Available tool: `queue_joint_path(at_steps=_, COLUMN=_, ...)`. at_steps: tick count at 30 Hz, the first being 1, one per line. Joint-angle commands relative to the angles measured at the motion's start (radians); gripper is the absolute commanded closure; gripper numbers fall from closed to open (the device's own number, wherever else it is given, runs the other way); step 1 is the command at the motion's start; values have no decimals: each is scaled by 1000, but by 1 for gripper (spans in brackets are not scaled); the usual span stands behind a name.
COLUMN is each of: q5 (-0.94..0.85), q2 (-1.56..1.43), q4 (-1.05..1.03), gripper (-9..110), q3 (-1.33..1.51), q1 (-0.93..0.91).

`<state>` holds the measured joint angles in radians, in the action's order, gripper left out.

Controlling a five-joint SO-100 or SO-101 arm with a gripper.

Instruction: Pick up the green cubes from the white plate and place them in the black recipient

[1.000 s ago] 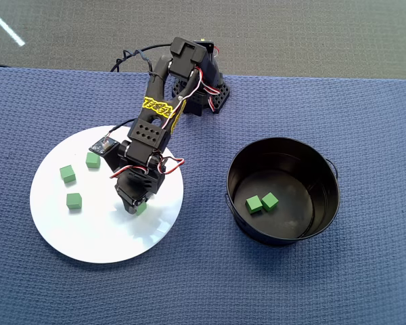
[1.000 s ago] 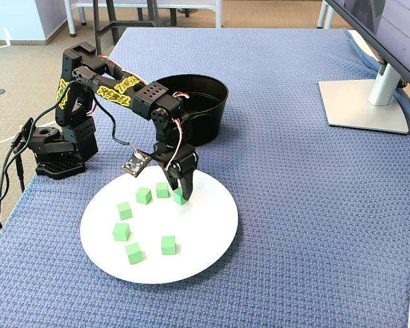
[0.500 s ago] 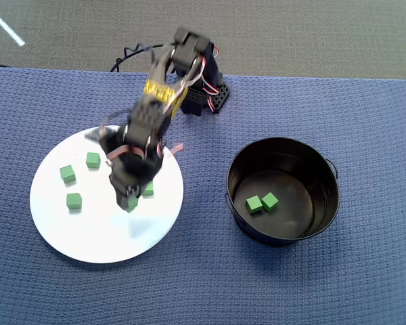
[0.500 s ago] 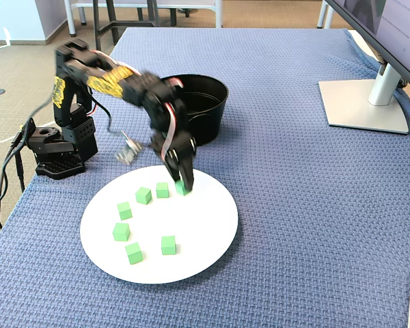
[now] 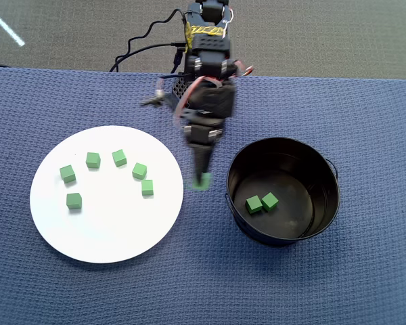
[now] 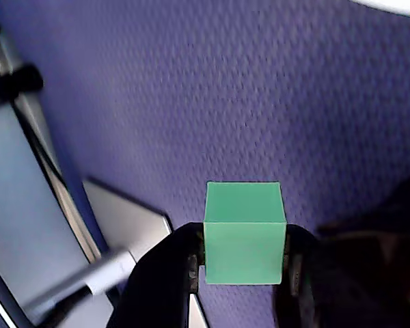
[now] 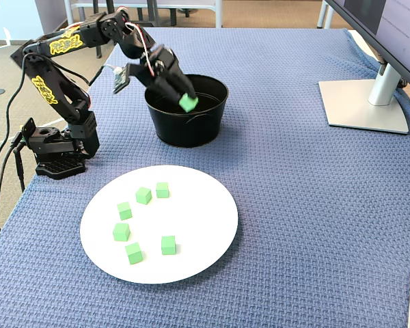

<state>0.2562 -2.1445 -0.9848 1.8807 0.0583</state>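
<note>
Between the fingertips of the gripper (image 6: 244, 273) sits one green cube (image 6: 244, 231) — clamped on two opposite faces, lifted clear of the cloth (image 5: 365, 271). Overhead, gripper and cube hang between the plate (image 5: 54, 230) and the pot (image 5: 325, 169), just short of the pot's near rim. Pot lies onward, away from the plate — two cubes already inside, six on the plate.

Blue woven cloth (image 7: 294, 205) spread over table. Silver monitor stand (image 7: 365, 102) at right edge in fixed view, monitor corner (image 7: 389, 20) above it. Grey carpet (image 5: 325, 34) beyond cloth's far edge, overhead.
</note>
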Motion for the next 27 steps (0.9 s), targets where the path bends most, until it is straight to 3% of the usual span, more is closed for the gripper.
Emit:
queue_joint_path(at_steps=1, q5=23, q2=-66, q4=78, gripper=102, q3=78, q1=190)
queue_joint_path(at_steps=10, q5=51, q2=218, q4=224, gripper=102, q3=103, q1=414)
queue_joint_path(at_steps=15, q5=66, q2=282, q4=235, gripper=100, q3=92, q1=422)
queue_joint_path(at_steps=21, q5=55, q2=241, q4=187, gripper=84, q3=75, q1=402)
queue_joint_path(at_steps=27, q5=57, q2=129, q4=87, gripper=85, q3=8, q1=368)
